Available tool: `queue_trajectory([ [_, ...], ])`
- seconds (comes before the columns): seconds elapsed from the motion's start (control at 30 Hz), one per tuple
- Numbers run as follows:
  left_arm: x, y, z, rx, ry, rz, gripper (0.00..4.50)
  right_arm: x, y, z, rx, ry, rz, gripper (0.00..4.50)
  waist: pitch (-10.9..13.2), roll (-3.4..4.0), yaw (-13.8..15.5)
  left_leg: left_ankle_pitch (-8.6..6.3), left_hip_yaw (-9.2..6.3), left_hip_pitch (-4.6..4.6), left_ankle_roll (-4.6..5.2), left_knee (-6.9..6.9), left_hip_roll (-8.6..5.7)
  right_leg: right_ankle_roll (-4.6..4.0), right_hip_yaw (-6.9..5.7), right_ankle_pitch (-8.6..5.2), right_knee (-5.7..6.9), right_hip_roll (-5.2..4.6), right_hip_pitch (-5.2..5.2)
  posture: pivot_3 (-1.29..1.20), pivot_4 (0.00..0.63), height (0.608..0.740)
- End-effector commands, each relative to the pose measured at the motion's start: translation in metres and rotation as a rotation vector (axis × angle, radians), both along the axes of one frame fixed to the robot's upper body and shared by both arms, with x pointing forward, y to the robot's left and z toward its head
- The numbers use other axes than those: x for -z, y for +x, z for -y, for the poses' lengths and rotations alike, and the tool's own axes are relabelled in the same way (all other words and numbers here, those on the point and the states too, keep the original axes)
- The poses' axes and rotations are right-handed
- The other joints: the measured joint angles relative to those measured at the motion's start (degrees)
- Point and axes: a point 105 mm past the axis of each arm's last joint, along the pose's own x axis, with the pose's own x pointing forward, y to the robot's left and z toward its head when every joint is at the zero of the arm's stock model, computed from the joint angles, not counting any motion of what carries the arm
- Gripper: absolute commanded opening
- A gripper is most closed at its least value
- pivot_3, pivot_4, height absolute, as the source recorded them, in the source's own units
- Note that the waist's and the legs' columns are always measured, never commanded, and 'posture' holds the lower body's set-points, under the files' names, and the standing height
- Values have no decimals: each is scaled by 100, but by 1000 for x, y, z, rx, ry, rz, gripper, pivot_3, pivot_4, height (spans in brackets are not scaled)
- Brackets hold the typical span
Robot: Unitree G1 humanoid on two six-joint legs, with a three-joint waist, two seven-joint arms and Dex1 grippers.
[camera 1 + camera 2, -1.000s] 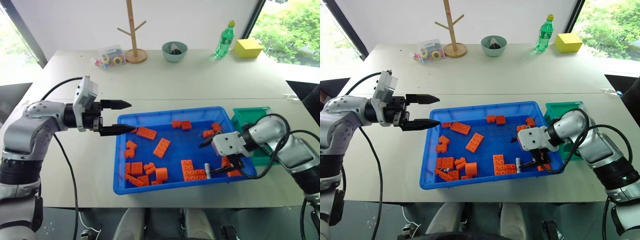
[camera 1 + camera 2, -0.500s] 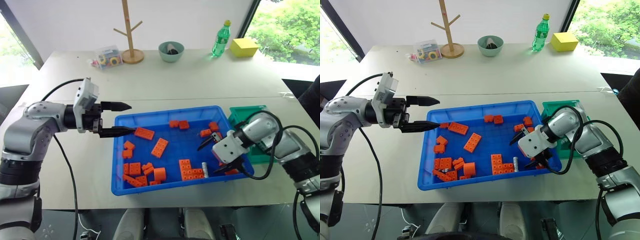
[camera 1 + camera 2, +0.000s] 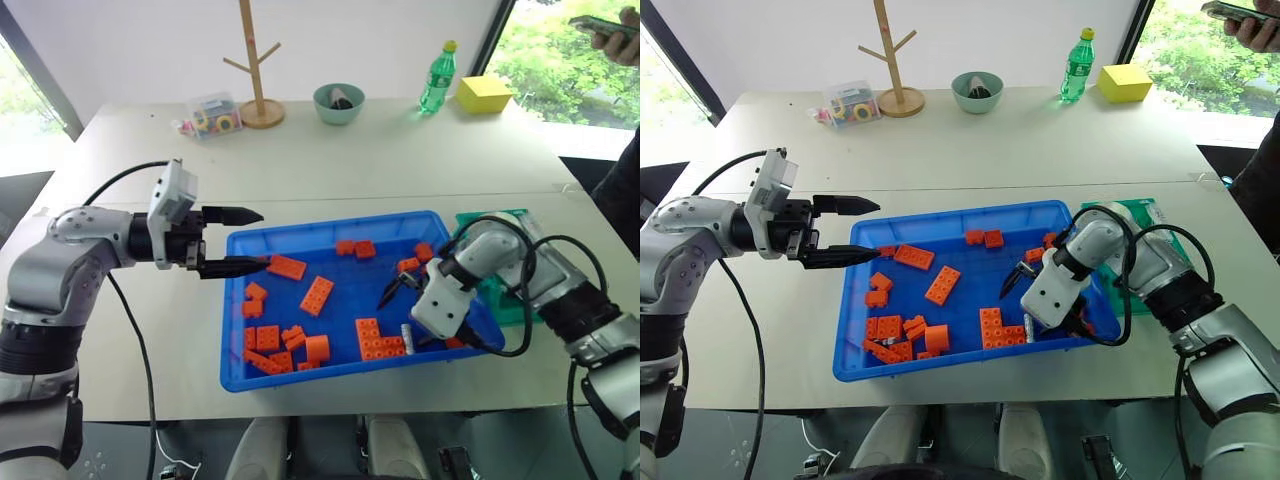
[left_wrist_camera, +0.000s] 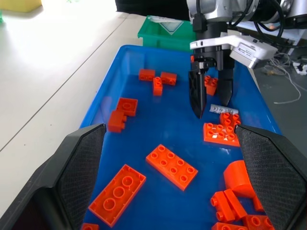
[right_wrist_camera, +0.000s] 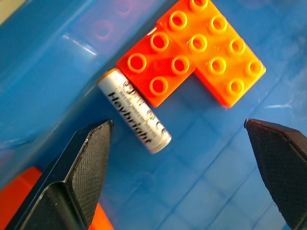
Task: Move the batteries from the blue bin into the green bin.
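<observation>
Right wrist view: right gripper (image 5: 180, 167) fingers spread above battery (image 5: 135, 110) (touching orange brick (image 5: 192, 55)); left gripper (image 3: 243, 240) fingers spread.

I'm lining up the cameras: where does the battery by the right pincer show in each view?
Left eye view: battery under the right pincer, beside the orange L-shaped bricks.
Right eye view: battery in the same spot.
Left wrist view: battery just beyond those bricks.
Right wrist view: battery touching them, between the fingers.
Landmark: those bricks.

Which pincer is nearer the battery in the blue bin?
Right. The right pincer hangs open just above the battery; the left pincer is open at the blue bin's left end.
</observation>
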Motion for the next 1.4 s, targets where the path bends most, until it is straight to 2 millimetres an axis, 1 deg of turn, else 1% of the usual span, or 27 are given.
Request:
queue_trajectory([
  [0.03,-13,-2,-1,1,-7,65,4500,12,-11,-1,-79,-55,-36,4484,0,0,2,0,0,0,0,0,0,0,0,0,0,0,0,0,150,703],
  [0.2,-14,-1,-1,-10,-14,71,4500,22,-20,14,-137,-150,-56,4484,-2,-3,36,0,-2,1,0,1,-3,0,0,0,-2,-3,6,0,150,703],
  [0.23,-14,-2,-1,-12,-16,72,4500,23,-20,15,-141,-158,-57,3957,-2,-3,38,0,-2,1,0,1,-4,0,0,0,-3,-4,7,0,150,703],
  [0.27,-15,-2,-1,-13,-18,73,4500,23,-20,16,-141,-160,-58,3670,-2,-3,38,0,-2,1,0,1,-6,0,0,0,-4,-6,8,0,150,703],
  [0.3,-15,-2,-1,-14,-20,74,4500,23,-20,16,-136,-157,-61,3183,-5,-8,37,0,-2,1,0,1,-6,0,0,0,-4,-6,7,0,150,703],
  [0.33,-15,-2,-1,-14,-21,75,4500,22,-20,16,-132,-153,-63,2590,-5,-10,29,0,-6,1,0,0,-5,0,-1,-1,-4,-4,7,0,150,703],
  [0.4,-16,-2,-1,-16,-24,76,4500,21,-19,15,-130,-147,-63,1698,-9,-18,12,0,-7,3,0,-2,-3,0,-1,-1,-3,-2,7,0,150,703],
  [0.47,-17,-2,-2,-19,-27,76,4500,21,-18,15,-131,-147,-54,660,-10,-20,-20,0,-5,11,0,-2,-1,0,0,-1,-2,1,11,0,150,703],
  [0.5,-18,-2,-2,-20,-28,77,4500,20,-17,16,-130,-148,-49,220,-10,-20,-25,0,-4,17,0,-4,0,0,1,-1,-1,2,14,0,150,703],
  [0.73,-18,1,-1,-18,-29,81,4500,20,-15,16,-118,-142,-44,220,-10,-20,-6,0,-3,30,0,-8,2,-1,3,-1,-1,4,25,0,150,703],
  [0.83,-18,2,0,-14,-28,79,4500,14,-12,13,-86,-115,-32,220,-10,-20,-6,0,-3,30,0,-8,2,-1,3,-1,0,5,24,0,150,703],
  [0.93,-17,1,1,-3,-26,75,4500,-6,-6,6,-19,-49,-15,220,-9,-19,-9,0,-2,30,0,-9,2,-1,5,-1,0,4,23,0,150,703],
  [1.03,-18,0,2,1,-27,76,4500,-46,5,-7,123,93,13,220,-3,-12,1,0,0,27,-1,-8,1,-1,8,-1,1,2,17,0,150,703],
  [1.13,-18,-1,2,9,-28,75,4500,-85,12,-6,279,225,34,220,-2,-11,17,0,0,18,-1,-9,1,-1,8,-1,3,-1,9,0,150,703],
  [1.2,-17,-3,3,19,-27,71,4500,-106,14,3,394,305,42,220,-2,-11,40,0,-1,11,-1,-8,0,-2,7,-1,1,-4,4,0,150,703],
  [1.27,-17,-4,4,30,-32,62,4500,-122,17,18,531,376,54,220,-2,-12,89,-1,-3,4,-1,-8,-1,-1,4,-1,-3,-8,3,0,150,703],
  [1.33,-16,-6,5,47,-31,54,4500,-130,19,42,654,405,90,220,-2,-12,144,-1,-1,-1,-1,-8,-2,-1,4,-1,-9,-11,-1,0,150,703],
  [1.4,-16,-8,6,60,-27,49,4500,-128,21,73,753,369,169,220,-1,-12,175,-1,-1,-5,-1,-7,-3,-2,3,-1,-13,-13,-1,0,150,703],
])
